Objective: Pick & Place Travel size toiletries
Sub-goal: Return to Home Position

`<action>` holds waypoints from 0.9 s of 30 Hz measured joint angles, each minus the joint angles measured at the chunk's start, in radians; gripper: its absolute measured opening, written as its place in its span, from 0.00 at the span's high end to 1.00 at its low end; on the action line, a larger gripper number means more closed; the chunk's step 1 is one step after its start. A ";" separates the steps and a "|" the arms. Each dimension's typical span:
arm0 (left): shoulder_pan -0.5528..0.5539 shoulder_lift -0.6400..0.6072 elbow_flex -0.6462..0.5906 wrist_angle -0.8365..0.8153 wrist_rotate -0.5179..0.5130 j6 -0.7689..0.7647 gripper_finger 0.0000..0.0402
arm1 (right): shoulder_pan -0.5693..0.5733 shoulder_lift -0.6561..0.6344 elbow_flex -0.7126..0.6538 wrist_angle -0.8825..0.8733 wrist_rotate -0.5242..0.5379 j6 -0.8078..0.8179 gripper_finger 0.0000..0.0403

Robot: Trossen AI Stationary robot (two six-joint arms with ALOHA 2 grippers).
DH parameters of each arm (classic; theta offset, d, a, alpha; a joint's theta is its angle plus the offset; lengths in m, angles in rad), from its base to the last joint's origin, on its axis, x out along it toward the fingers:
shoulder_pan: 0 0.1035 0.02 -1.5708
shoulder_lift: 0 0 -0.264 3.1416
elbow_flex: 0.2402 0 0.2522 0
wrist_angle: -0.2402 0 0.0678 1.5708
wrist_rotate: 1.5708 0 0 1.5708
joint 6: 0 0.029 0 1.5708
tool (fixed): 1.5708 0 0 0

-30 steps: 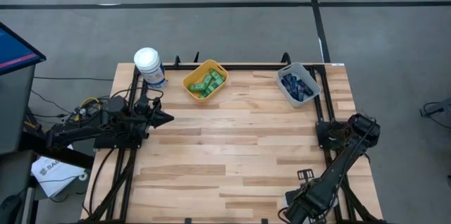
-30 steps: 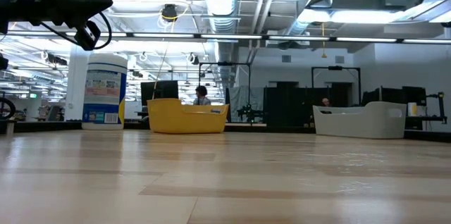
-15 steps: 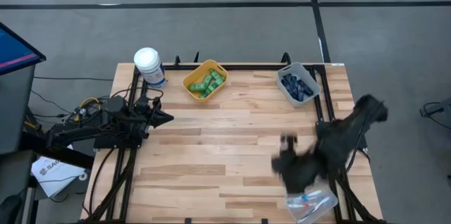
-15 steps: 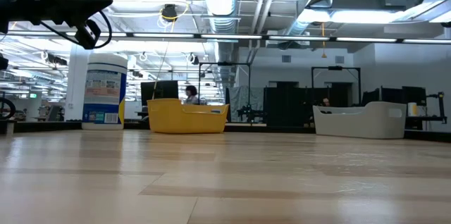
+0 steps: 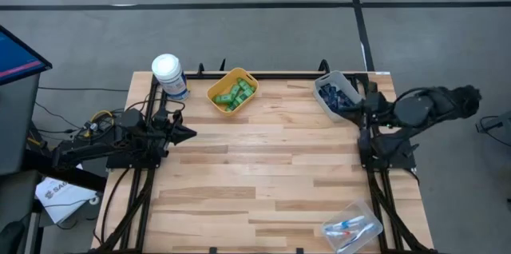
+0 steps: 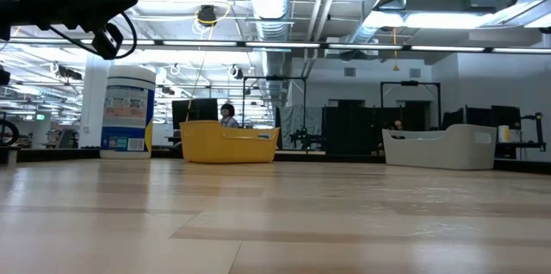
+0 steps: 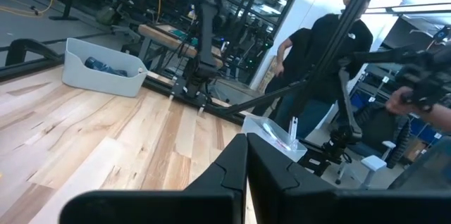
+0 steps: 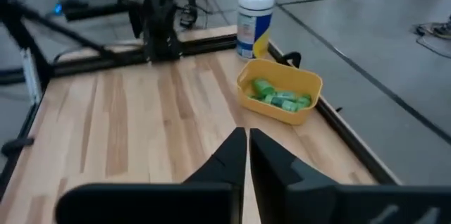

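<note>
The right tool [image 8: 246, 134], fingers together beside the grey bin [image 5: 324, 102], lies nearer the toothbrushes [image 5: 345, 226] than the likewise closed left tool [image 7: 246, 143].

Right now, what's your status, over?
Left fingers shut, empty, at left edge. Right fingers shut, empty, by grey bin. Toothbrushes in clear bin. Nothing in the way.

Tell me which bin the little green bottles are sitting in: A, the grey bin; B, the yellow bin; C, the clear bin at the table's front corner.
B: the green bottles lie inside the yellow bin at the far edge of the table, while the grey bin holds only navy tubes.
</note>
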 joint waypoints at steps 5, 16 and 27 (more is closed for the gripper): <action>0.000 0.000 0.000 0.000 0.000 0.000 1.00 | -0.047 -0.227 -0.338 0.281 -0.014 -0.004 0.99; 0.000 0.000 0.000 0.000 0.000 0.001 1.00 | -0.060 -0.626 -0.894 0.731 -0.138 0.012 1.00; 0.000 0.000 0.000 0.000 0.001 0.001 1.00 | -0.050 -0.798 -1.126 0.762 -0.187 0.007 1.00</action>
